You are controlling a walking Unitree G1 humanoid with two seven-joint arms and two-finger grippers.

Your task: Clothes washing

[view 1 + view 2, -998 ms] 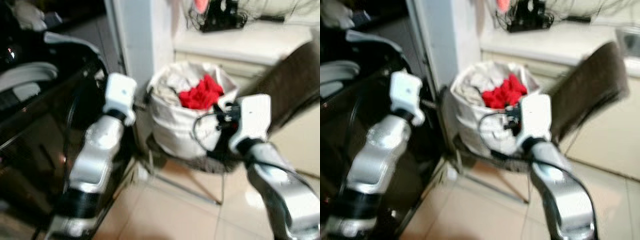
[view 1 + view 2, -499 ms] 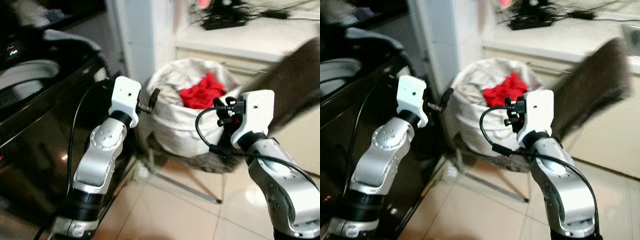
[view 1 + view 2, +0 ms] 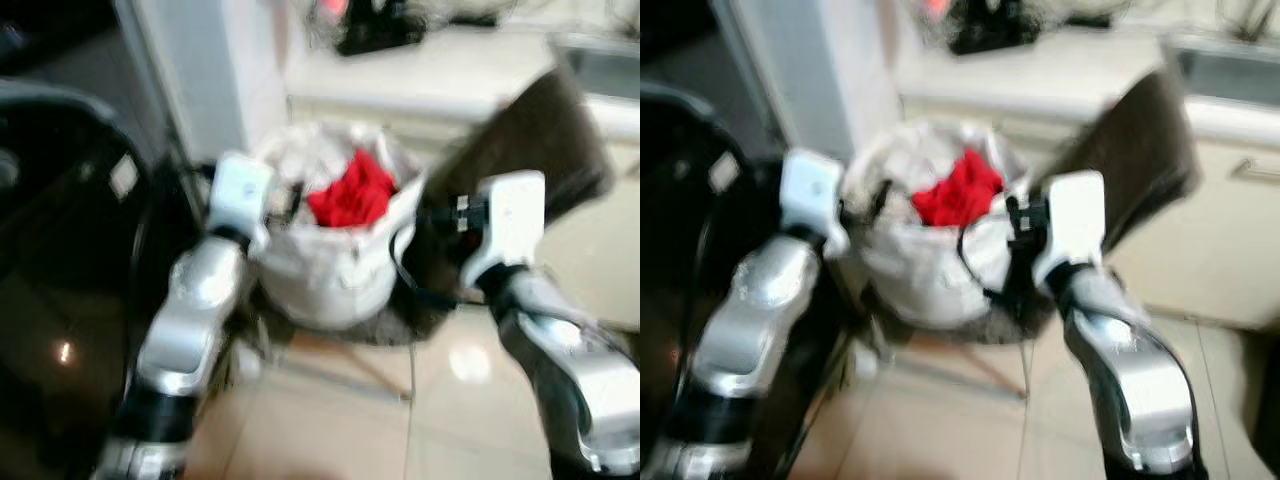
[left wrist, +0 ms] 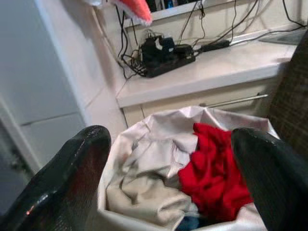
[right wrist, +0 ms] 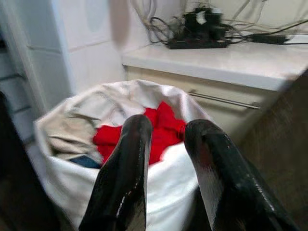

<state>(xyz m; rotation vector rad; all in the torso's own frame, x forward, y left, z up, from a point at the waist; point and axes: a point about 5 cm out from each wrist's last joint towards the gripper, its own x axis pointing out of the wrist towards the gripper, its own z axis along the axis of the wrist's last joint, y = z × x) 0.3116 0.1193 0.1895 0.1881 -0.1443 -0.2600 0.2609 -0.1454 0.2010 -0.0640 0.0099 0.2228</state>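
Cream countertop (image 4: 231, 67) is seen at 1 o'clock in the head views, along the back wall. A black power strip (image 4: 166, 54) with tangled cables (image 4: 192, 26) is set on it, at 12 o'clock. A drawer with a metal bar handle (image 4: 234, 100) is fitted just under the counter edge. A white tiled pillar (image 3: 205, 70) stands at 11 o'clock. Glossy beige floor tiles (image 3: 330, 425) are laid at 6 o'clock.

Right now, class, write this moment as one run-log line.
stage: approaching laundry bag | left claw: open, facing bag | right claw: narrow gap, empty, near rim | contents: red garment, pale cloth | head views: blurred
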